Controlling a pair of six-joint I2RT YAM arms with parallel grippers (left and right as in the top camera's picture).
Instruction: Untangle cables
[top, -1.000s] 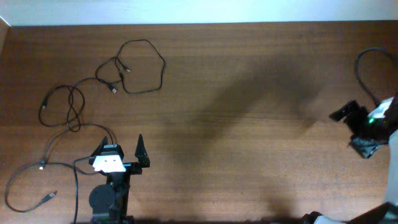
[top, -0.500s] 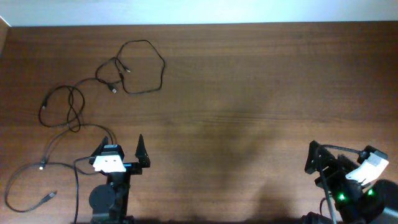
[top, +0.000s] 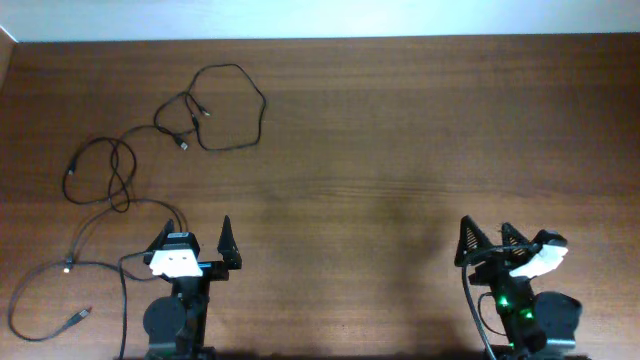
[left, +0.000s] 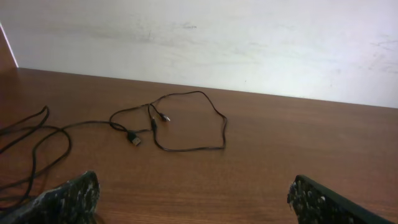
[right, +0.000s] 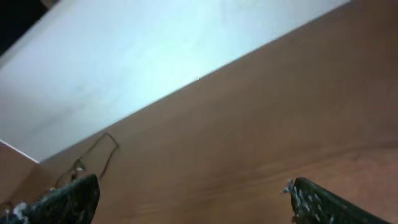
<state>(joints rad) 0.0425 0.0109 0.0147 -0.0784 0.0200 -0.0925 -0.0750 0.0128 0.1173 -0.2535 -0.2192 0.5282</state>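
1. The left gripper (top: 195, 230) is held well above the table at its near edge with its two fingers spread wide apart. Nothing is between them.
2. From its own wrist camera, the left gripper (left: 196, 200) shows only its fingertips (left: 68, 198) at the bottom corners, with bare wood between them.
3. The right gripper (top: 485, 230) is also at the near edge, far over on the right side. Its jaws stand wide as well, and they hold nothing.
4. In the right wrist view, the right gripper (right: 193, 200) is tilted and frames empty wood.
5. The cables (top: 262, 105) lie on the left half of the table, beyond and to the left of the left gripper and well apart from the right one.
6. They form a thin black run: a rounded loop farthest back, a crossing of strands nearer the left edge, and long loose tails curling toward the near left corner.
7. One tail ends in a whitish tip (top: 67, 267), and another ends in a small plug (top: 80, 316).
8. The left wrist camera sees the cables' (left: 224, 127) back loop lying flat before the pale wall (left: 249, 43).
9. The right wrist camera catches the cables (right: 115, 142) only faintly, in the distance.
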